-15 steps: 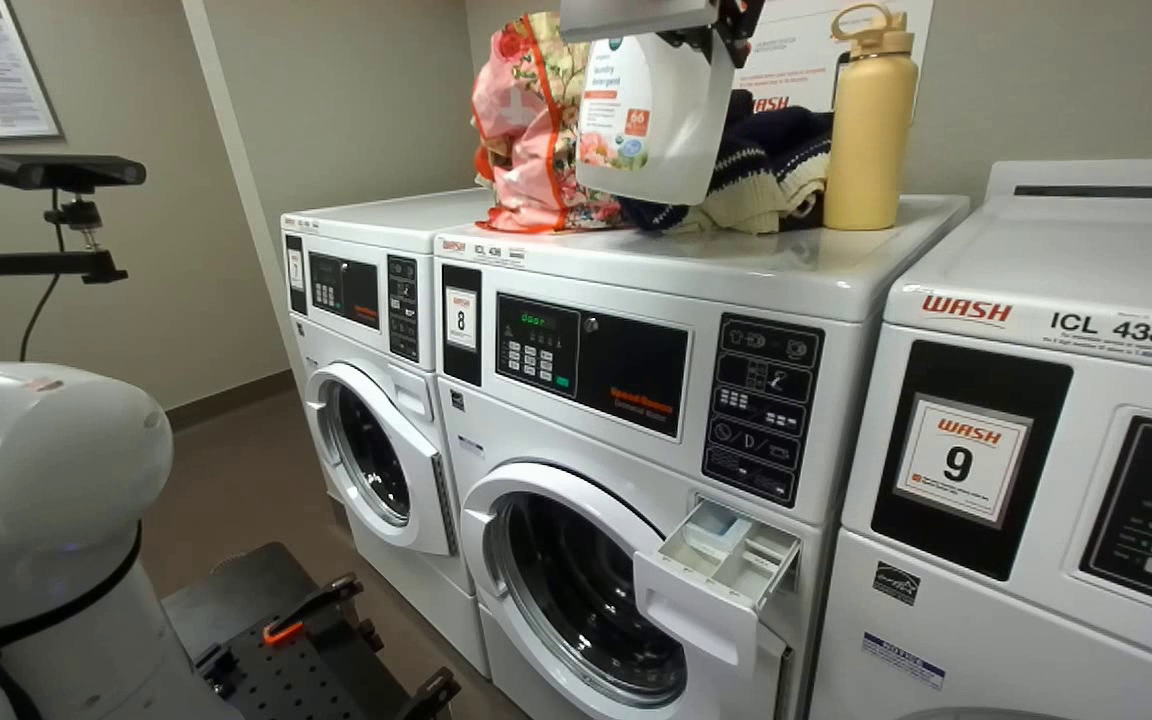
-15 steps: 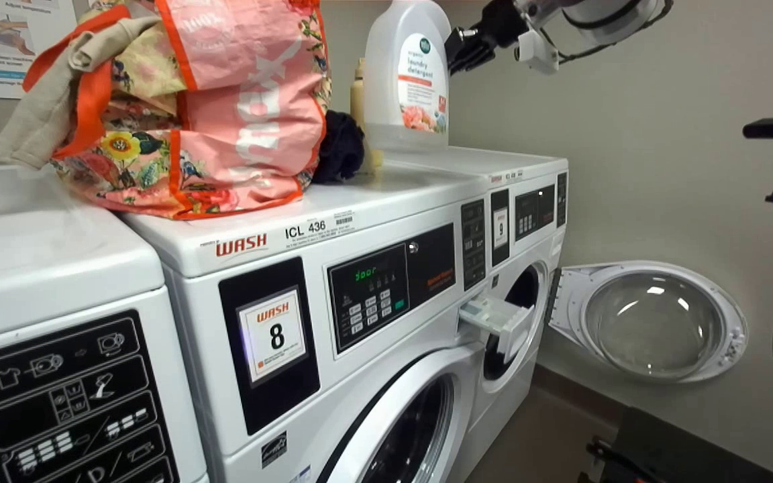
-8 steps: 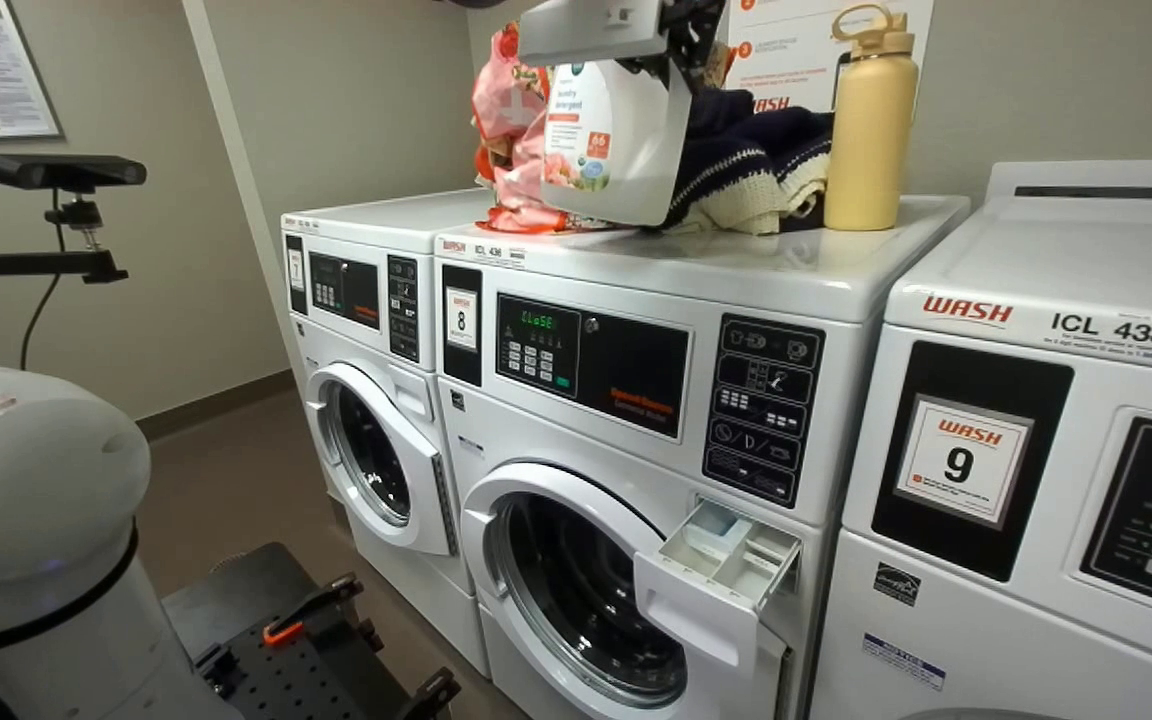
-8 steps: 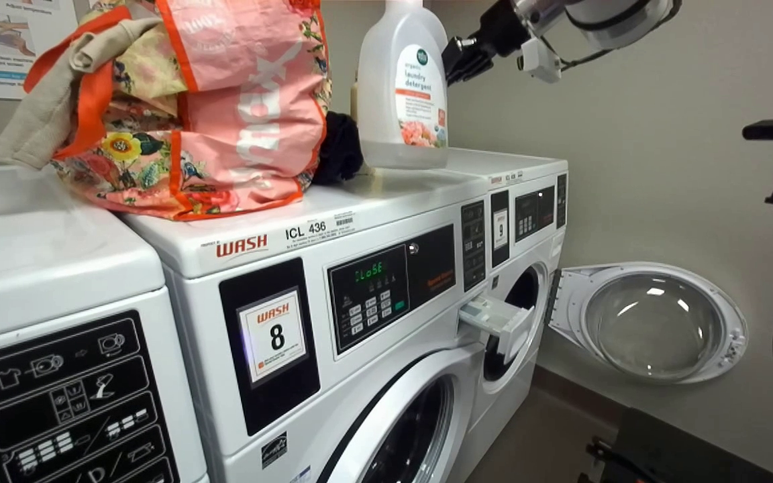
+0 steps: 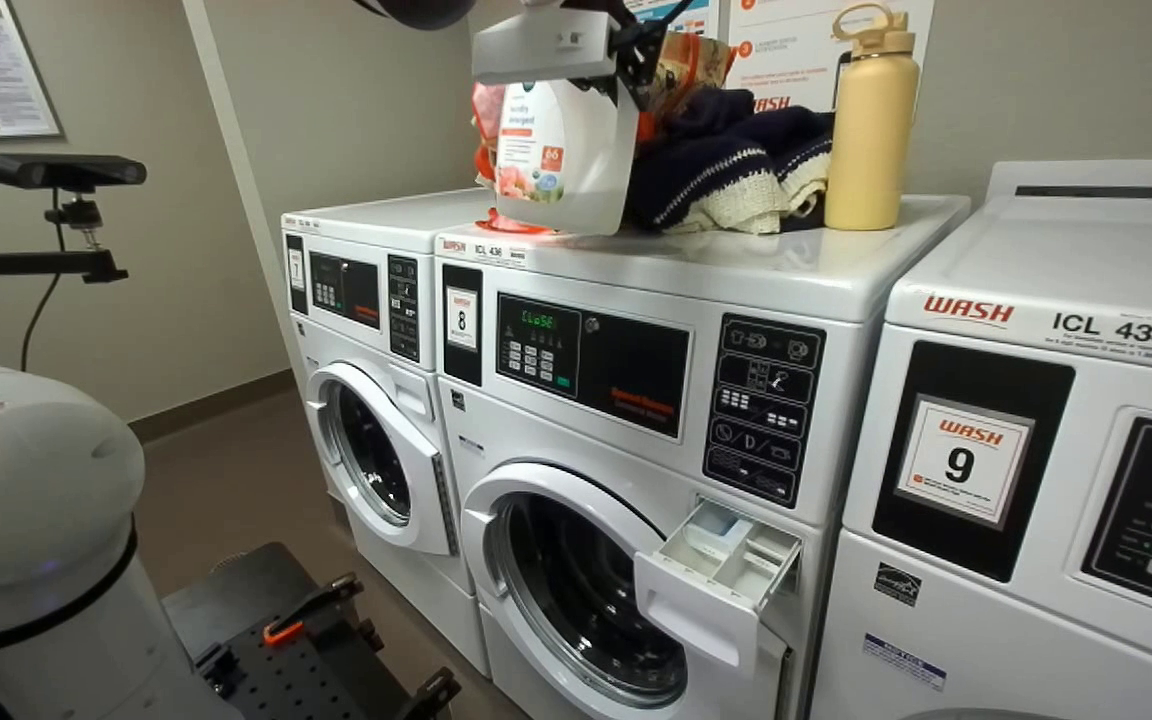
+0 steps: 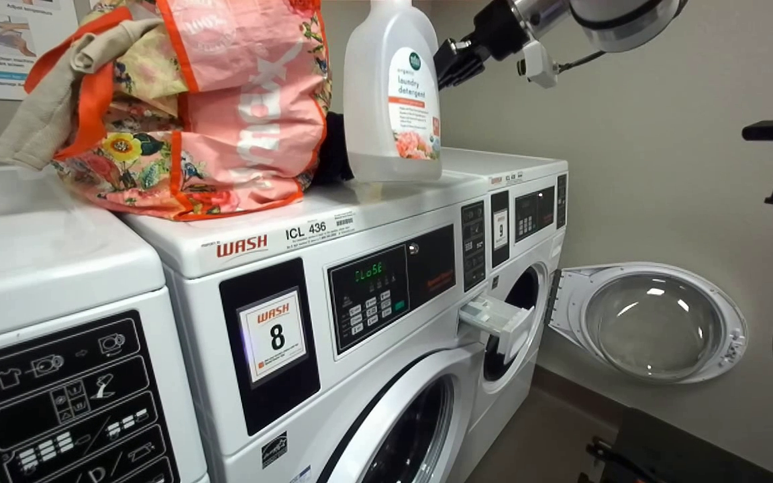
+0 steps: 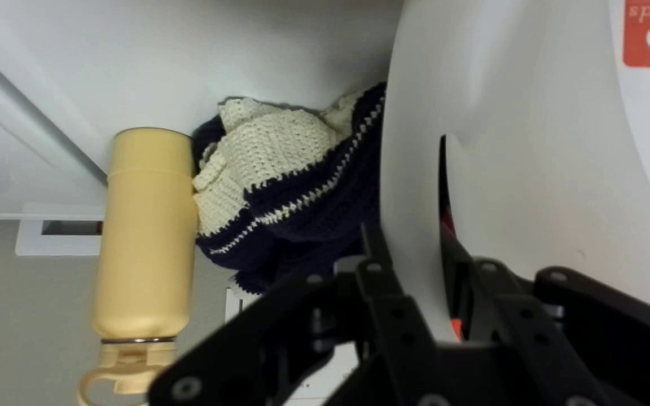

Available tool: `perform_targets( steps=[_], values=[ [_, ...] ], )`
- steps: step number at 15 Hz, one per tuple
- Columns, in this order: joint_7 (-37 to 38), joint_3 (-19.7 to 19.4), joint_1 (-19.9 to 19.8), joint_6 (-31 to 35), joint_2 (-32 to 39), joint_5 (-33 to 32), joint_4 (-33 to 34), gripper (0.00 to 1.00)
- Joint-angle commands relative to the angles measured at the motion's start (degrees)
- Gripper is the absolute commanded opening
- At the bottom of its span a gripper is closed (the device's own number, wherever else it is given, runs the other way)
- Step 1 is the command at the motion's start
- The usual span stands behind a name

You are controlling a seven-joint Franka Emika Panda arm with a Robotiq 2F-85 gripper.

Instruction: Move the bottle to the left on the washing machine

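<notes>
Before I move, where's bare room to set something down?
Bare: front-right strip of washer 8, bordered by knitted cloth, yellow bottle and front edge; visible top of leftmost washer, beside the bag; visible top of washer 9, right of washer 8. Crowded: washer 8's left and rear, with bag, knitted cloth and yellow bottle; end effector grips the jug nearby.

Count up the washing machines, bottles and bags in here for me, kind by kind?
Washing machines: 3 (washer 7, washer 8, washer 9)
Bottles: 2 (laundry detergent jug held by the claw, yellow water bottle)
Bags: 1 (floral shopping bag)
Total: 6
</notes>
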Motion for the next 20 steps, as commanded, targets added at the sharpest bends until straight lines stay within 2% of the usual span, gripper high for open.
perform_targets(
  steps=[1, 4, 8, 15, 19, 20],
  values=[
    [-1.1, 2.9, 0.1, 1.1, -4.3, 2.4, -2.2, 0.06],
    [-1.0, 4.0, 1.3, 1.8, -4.9, 2.8, -3.0, 0.06],
    [-2.1, 3.6, 5.5, 2.9, -4.1, 5.1, -2.2, 0.06],
    [-8.6, -0.2, 15.6, 3.4, 0.8, 13.7, 1.5, 0.06],
    [-12.7, -2.6, 19.8, 6.3, 5.5, 20.0, 4.4, 0.06],
    [-13.1, -4.5, 22.2, 7.6, 6.4, 20.7, 5.0, 0.06]
  ],
)
